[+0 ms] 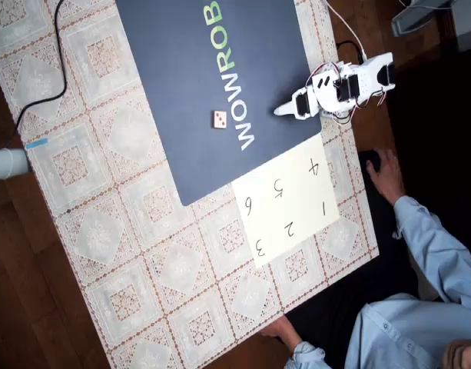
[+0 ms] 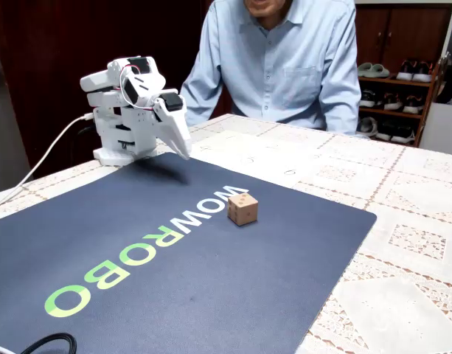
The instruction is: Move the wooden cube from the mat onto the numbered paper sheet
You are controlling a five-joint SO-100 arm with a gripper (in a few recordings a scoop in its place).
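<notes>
Cube sits on mat, untouched, beside white lettering. Gripper folded near mat edge, fingers pressed together, empty. Advice: spread fingers before descent, straddle cube squarely, then carry to paper.

White claw. Ahead of it: tan wooden cube, red dots, on navy mat lettered white and green. Cream numbered paper sheet beside, dark digits.
</notes>
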